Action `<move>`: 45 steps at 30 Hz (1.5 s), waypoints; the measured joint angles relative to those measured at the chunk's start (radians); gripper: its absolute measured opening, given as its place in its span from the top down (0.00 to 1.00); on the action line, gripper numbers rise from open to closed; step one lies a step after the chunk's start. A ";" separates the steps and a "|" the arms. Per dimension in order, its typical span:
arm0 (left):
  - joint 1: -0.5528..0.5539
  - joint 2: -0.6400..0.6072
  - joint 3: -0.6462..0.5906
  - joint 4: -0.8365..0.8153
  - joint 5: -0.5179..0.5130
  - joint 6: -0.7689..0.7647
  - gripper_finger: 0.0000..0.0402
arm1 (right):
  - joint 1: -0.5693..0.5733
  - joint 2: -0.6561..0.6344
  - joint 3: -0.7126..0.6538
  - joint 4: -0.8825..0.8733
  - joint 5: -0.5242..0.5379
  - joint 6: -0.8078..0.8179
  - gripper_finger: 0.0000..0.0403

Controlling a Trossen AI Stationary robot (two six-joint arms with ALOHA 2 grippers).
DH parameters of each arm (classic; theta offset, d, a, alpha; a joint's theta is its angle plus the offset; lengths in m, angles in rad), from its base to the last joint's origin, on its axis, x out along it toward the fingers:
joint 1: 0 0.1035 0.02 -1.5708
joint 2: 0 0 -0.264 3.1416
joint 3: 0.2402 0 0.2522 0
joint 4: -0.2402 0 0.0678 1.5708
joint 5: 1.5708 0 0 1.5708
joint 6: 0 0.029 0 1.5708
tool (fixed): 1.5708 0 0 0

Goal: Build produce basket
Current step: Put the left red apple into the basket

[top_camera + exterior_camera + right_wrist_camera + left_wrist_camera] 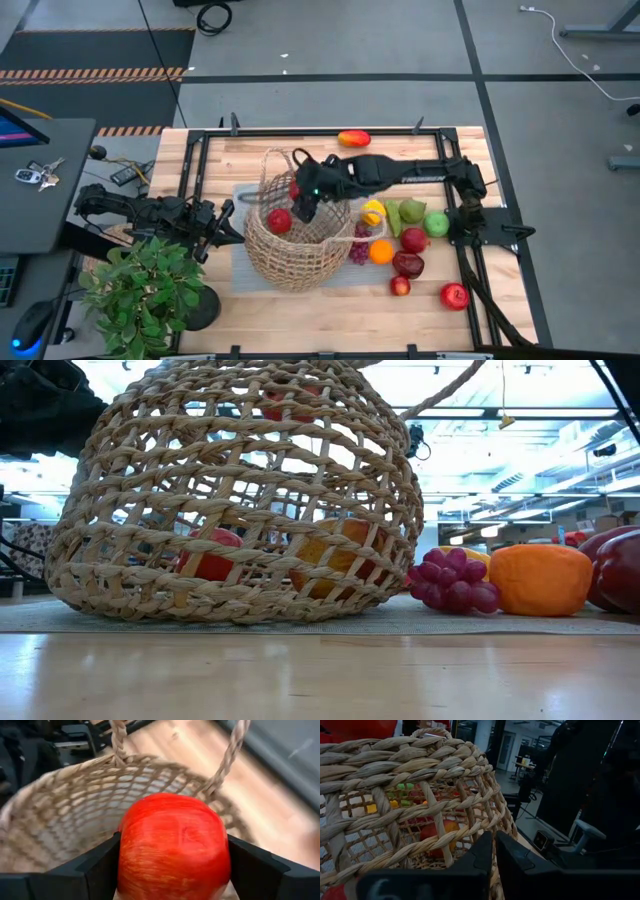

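Right wrist view shows my right gripper (172,857) clamped on a red apple (174,845), 1 dark finger on each flank, with the open mouth of the basket (60,805) directly beyond it. From the high view the same gripper (303,203) hangs over the basket (300,262), toward the side nearest the remaining fruit, and another red fruit (279,220) already lies inside on the far side of the rim from me. The low view shows that fruit and an orange-red one resting on the basket floor behind the weave.

My left gripper (492,851) sits against the outside of the wicker wall with its fingers pressed together, apparently steadying the basket from the plant side.

To finish this placement well, I judge I should lower the apple well below the rim before letting go, so it settles instead of bouncing off the fruit beneath. I want to keep clear of the 2 thin loop handles, which stand on either side of my approach, and aim for bare floor between the pieces already in there. Opening slowly and lifting straight up should avoid snagging the weave.

Outside, the grapes (359,251), an orange (381,251), a lemon (373,211), pears (412,211) and more red apples (454,295) wait on the table beside the basket; a mango (354,138) lies apart near the far edge.
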 joint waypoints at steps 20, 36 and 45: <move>0.000 0.000 0.000 0.000 0.000 0.000 0.92 | -0.056 0.037 -0.024 -0.032 -0.352 0.149 0.21; 0.000 0.000 0.000 0.001 0.000 0.000 0.92 | -0.042 0.202 -0.028 0.032 -0.417 -0.216 0.21; 0.000 0.000 0.000 0.004 0.000 0.000 0.92 | -0.042 0.193 0.009 0.032 -0.394 -0.239 0.08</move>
